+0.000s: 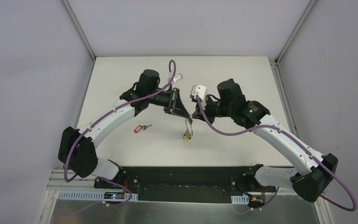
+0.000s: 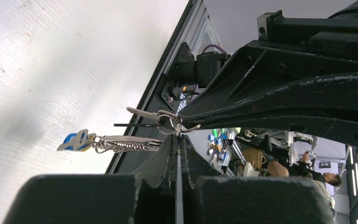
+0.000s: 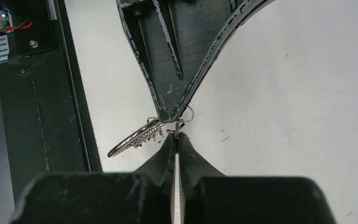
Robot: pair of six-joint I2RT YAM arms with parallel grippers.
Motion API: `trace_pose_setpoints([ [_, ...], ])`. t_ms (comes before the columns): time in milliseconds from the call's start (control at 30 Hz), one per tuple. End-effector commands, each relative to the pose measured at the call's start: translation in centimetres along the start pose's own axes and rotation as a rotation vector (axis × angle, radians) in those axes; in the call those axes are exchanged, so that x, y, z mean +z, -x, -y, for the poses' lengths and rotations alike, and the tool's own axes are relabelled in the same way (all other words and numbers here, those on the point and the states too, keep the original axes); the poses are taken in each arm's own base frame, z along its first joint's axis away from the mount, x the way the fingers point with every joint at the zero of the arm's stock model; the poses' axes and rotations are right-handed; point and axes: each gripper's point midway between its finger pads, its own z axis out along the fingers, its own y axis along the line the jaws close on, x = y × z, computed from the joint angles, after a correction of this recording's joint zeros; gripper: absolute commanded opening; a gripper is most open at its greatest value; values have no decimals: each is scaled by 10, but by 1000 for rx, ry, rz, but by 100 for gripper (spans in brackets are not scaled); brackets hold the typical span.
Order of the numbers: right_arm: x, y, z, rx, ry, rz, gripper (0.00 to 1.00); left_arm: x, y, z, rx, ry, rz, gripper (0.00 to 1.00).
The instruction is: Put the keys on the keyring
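Observation:
Both grippers meet tip to tip above the table's middle. My left gripper [image 1: 182, 108] [image 2: 179, 136] is shut on the thin silver keyring [image 2: 168, 123]. My right gripper [image 1: 194, 112] [image 3: 176, 135] is shut on the same keyring [image 3: 187, 116] from the other side. A bunch of keys [image 2: 129, 143] [image 3: 135, 137] hangs from it, ending in a blue and yellow tag [image 2: 77, 141] [image 1: 186, 136]. One silver key [image 2: 142, 112] sticks out from the ring above a thin black strip [image 2: 130, 125], perhaps the black tag edge-on. The red-tagged key [image 1: 141, 128] lies on the table to the left.
The white table [image 1: 121, 84] is walled by grey panels left, right and behind. A black base plate [image 1: 182, 175] runs along the near edge between the arm bases. Purple cables loop off both arms.

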Motion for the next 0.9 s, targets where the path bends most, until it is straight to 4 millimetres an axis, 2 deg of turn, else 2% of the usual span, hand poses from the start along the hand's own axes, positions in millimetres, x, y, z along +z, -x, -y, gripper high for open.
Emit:
trace_pose_setpoints([
  [0, -5, 20, -7, -40, 37, 72, 0, 1, 6, 18, 55, -45, -3, 0],
  [867, -3, 25, 0, -26, 5, 85, 0, 2, 4, 26, 55, -117, 18, 0],
])
